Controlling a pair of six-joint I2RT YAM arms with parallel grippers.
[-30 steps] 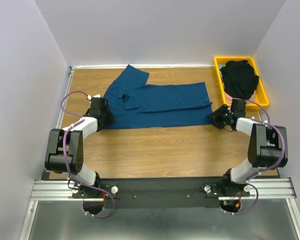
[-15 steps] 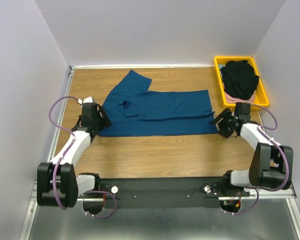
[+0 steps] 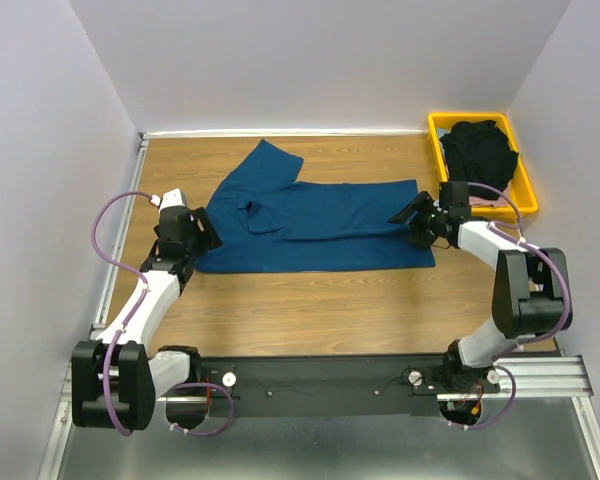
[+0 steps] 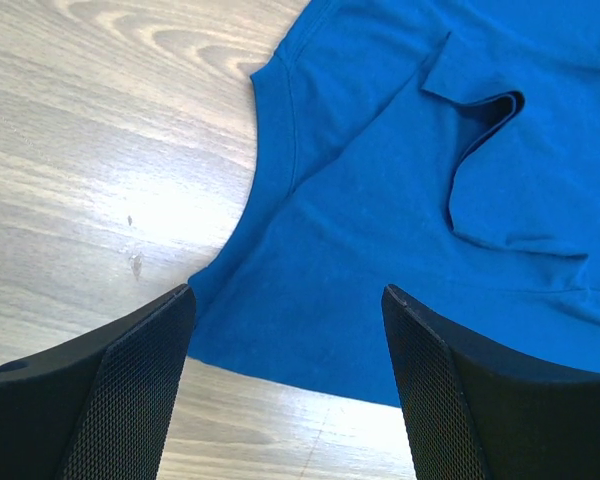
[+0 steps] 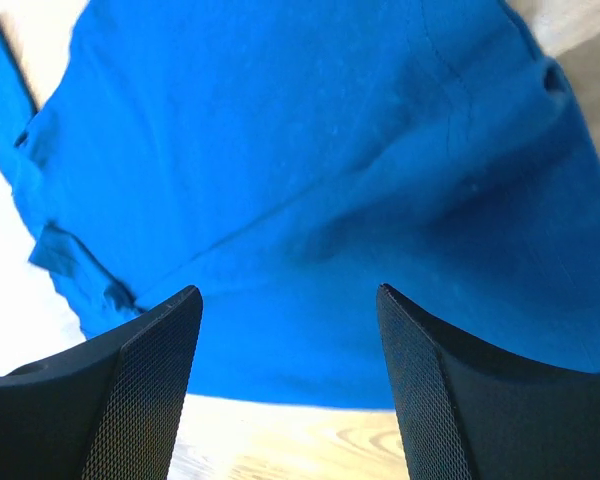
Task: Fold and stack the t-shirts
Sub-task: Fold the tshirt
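the blue t-shirt [image 3: 315,225] lies lengthwise across the bench [image 3: 310,300], left hand [image 3: 206,240] at its left end, right hand [image 3: 410,220] at its right (both spread, pinching nothing).

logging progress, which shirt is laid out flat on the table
The blue t-shirt, spread across the wooden table. The black t-shirt lies bunched up in the yellow tray instead.

The top camera looks down from high behind the near edge over the whole brown wooden table [image 3: 310,300]. Each wrist camera hangs close over the dark blue cloth t-shirt [image 3: 320,225], left at its left edge, right at its right end; all three share it.
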